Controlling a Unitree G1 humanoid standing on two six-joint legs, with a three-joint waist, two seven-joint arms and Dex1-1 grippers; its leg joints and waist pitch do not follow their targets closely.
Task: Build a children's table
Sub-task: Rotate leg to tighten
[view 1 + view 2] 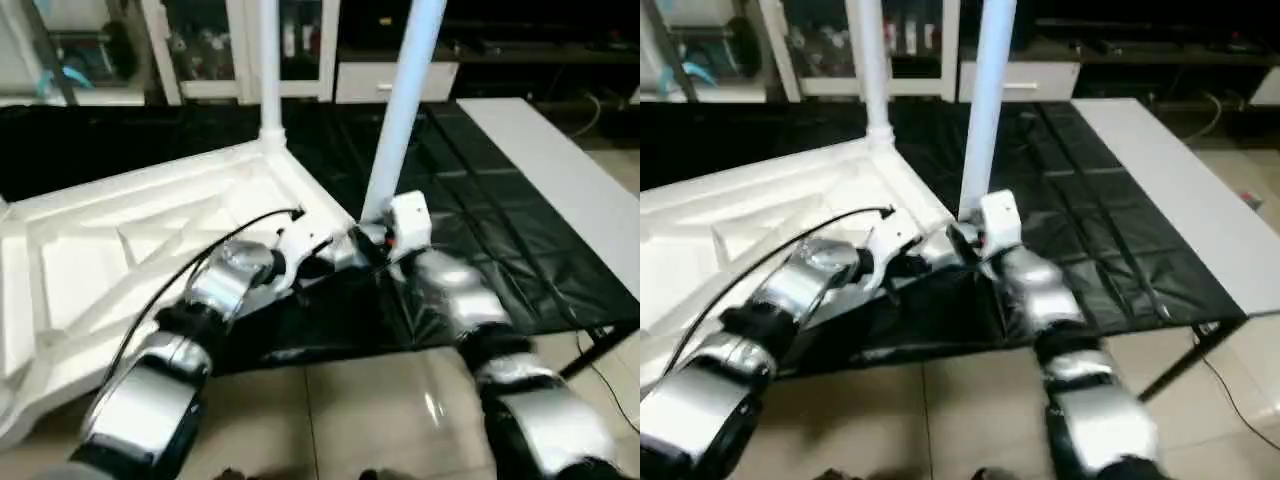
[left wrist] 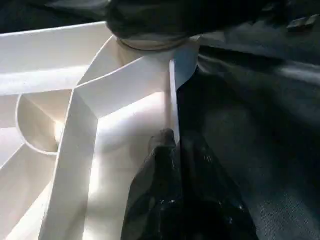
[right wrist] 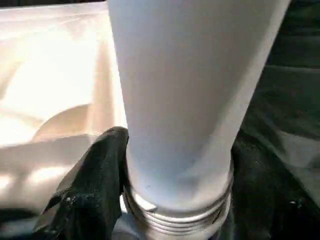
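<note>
An upturned white plastic rectangular table top [image 1: 150, 240] lies ribbed side up on the black-draped worktop [image 1: 500, 240], its near left part overhanging the worktop's near edge above the pale tiled floor [image 1: 350, 410]. One long white tubular leg [image 1: 270, 70] stands upright in the round socket at the top's far right corner. A second long white tubular leg [image 1: 405, 100] rises at a slight tilt from the near right corner of the top, where both silver forearms meet.

The right hand [image 3: 175, 210] is closed on this second leg just above its lower end, one black finger [image 3: 90, 185] on each side of the tube; a band of screw threads [image 3: 180, 212] shows at the leg's end in the right wrist view. A white block [image 1: 410, 220] on the right wrist sits just beside the leg's base.

The left hand [image 2: 172, 150] is pinched on the thin upright rim of the table top [image 2: 173, 100], near the same corner, its black fingers [image 2: 155, 200] narrowly together with the wall between them. A black cable [image 1: 190, 265] loops over the left forearm.

Beyond the black cloth, a pale grey strip of worktop [image 1: 560, 170] runs along the right side, and white cabinets with glass doors [image 1: 220, 45] stand at the far wall.
</note>
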